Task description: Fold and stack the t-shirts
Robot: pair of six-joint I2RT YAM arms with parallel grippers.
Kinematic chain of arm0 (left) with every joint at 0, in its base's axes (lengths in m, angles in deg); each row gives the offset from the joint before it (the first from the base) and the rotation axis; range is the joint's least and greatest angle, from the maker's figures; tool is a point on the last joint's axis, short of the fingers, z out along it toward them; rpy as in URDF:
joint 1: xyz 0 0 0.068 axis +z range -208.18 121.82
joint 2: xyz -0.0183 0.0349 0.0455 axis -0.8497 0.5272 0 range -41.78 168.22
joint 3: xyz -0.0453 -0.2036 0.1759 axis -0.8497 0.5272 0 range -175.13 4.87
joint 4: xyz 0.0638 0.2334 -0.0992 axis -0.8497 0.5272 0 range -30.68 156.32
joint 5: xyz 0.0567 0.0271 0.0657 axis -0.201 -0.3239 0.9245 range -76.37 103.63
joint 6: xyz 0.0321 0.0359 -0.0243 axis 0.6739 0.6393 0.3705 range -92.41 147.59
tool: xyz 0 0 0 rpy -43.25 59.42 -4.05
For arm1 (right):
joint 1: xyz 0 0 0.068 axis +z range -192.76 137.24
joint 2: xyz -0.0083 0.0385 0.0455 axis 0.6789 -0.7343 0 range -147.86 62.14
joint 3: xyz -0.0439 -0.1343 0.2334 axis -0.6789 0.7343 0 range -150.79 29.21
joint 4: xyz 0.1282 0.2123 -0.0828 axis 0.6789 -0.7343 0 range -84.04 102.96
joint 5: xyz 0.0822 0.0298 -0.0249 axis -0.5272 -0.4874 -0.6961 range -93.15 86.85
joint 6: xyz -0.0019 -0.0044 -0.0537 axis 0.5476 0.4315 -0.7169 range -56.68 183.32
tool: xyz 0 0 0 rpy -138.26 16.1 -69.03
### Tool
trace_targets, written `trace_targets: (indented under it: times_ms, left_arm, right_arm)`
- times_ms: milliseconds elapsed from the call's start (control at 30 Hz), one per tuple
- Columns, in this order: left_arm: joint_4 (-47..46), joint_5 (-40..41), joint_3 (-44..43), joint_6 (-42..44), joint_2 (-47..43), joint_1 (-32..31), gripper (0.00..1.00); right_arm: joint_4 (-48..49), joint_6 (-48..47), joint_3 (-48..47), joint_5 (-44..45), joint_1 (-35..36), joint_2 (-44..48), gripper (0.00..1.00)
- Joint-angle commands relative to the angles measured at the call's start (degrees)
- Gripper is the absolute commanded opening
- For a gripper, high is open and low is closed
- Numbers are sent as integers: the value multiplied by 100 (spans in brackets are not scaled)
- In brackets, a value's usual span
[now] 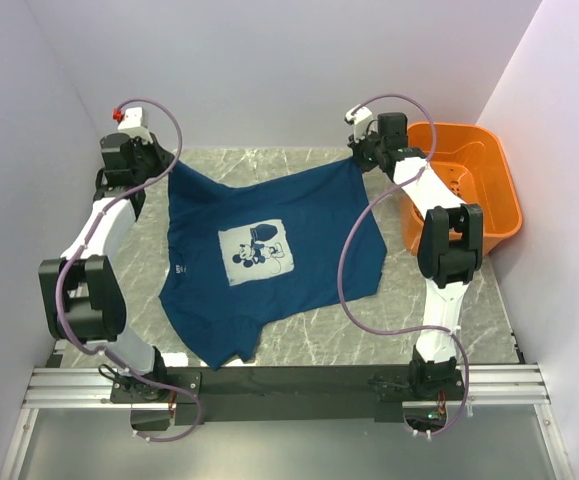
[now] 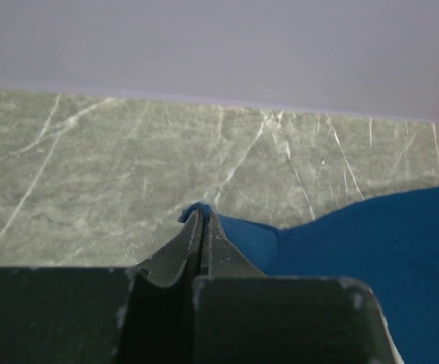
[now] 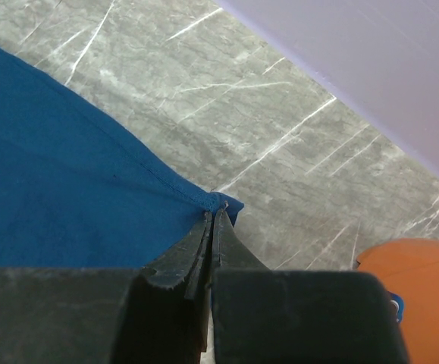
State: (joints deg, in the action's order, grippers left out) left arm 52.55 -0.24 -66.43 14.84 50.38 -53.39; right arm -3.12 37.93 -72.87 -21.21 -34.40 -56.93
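T-shirt (image 1: pixel 269 250), dark teal-blue, lies spread across the middle of the marble bench (image 1: pixel 409 320) with its Mickey Mouse print (image 1: pixel 256 252) face up. Its far edge is stretched from eleven o'clock to one o'clock. The left claw (image 2: pixel 202 218) is pinched fully closed on the far corner at eleven, a nub of blue poking out past the tips. The right claw (image 3: pixel 214 211) is clamped just as tight on the corner at one o'clock (a stitched seam runs right into the fingers). The near part is rumpled and bunches toward seven o'clock, reaching the bench's near edge. An orange basket (image 1: pixel 484 185) sits at two o'clock, just beside the right arm.

Now the risks, as I read them. Each grip holds only a sliver of cloth, so a sharp pull could let a corner slip free. If the arms travel unevenly, the fold comes out skewed. Drag the shirt toward six o'clock and the bunched end may slide off the bench or snag on the arm bases.
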Motion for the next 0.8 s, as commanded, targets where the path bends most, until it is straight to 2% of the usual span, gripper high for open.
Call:
trace_targets:
  times_ms: [0,500,767]
  left_arm:
    - [-203,-213,205,98,-347,-5,1]
    - [0,-169,556,308,-840,-14,1]
    - [96,-221,978,335,-1420,-5,1]
  right_arm:
    - [34,-1,-57,-136,-71,252,0]
    - [17,-54,4,-162,-177,296,0]
    - [-53,-80,22,-101,-186,191,0]
